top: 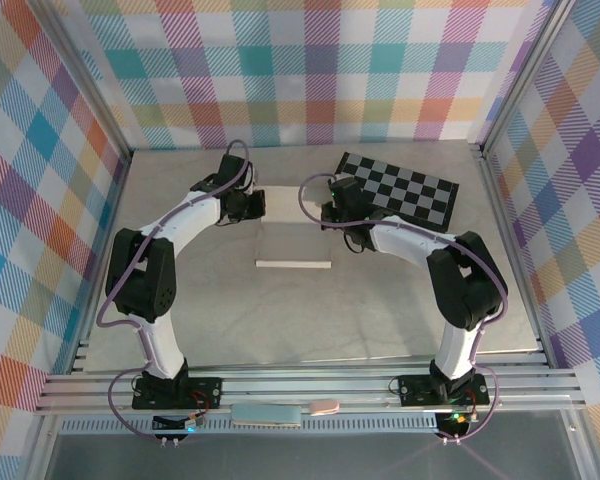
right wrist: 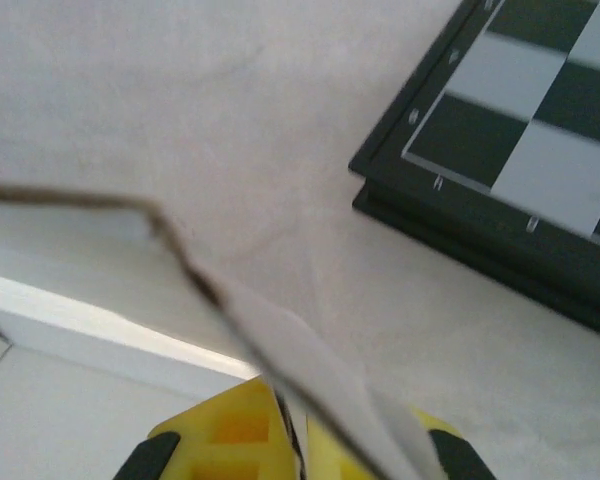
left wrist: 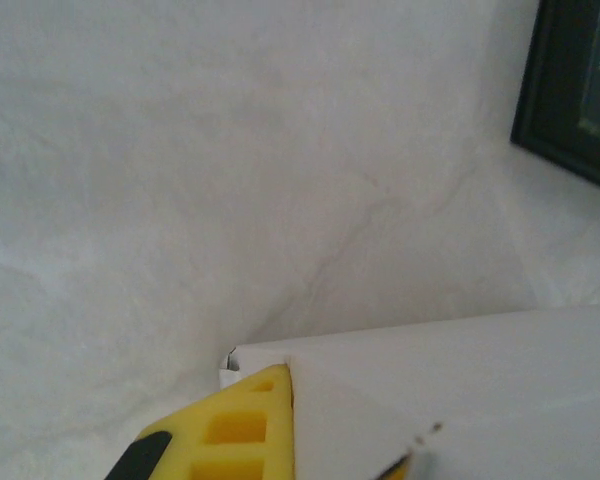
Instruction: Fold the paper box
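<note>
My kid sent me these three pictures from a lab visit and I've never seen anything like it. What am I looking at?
Two robot arms are bolted to the near edge of a table. One picture looks down from above; the other two come from cameras on the wrists. The left gripper and the right gripper each pinch a side of the paper box, a white cardboard sheet being folded, with yellow fingers. A chequered board lies behind the right arm.
</note>
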`<state>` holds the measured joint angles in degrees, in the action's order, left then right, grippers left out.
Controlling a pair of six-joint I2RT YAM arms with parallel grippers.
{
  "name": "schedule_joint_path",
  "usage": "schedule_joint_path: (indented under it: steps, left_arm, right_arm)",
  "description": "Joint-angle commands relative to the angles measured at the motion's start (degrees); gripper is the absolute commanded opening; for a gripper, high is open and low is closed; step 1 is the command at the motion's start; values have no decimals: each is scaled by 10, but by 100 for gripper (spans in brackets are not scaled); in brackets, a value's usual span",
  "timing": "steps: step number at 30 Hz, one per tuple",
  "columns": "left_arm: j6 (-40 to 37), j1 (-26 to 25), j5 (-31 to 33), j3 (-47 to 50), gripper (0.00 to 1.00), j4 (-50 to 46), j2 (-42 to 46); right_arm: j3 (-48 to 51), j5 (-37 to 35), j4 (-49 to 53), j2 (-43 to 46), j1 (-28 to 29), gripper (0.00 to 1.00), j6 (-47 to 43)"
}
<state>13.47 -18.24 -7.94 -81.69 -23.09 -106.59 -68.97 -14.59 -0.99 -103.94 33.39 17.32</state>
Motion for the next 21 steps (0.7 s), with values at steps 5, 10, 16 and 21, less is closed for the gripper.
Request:
schedule_joint_path:
  steps: [5,10,16,21]
  left_arm:
    - [13,-8,-37,64,4,168,38]
    - [28,-10,-52,168,4,279,82]
    - [29,-16,-56,231,4,339,108]
    - [18,-26,-44,289,5,392,132]
  right_arm:
    - [-15,23,-86,-21,11,0,-17]
    - [28,50,-122,-10,11,0,-6]
    - [53,46,-141,-7,20,0,-9]
    - [85,38,-159,9,29,0,-31]
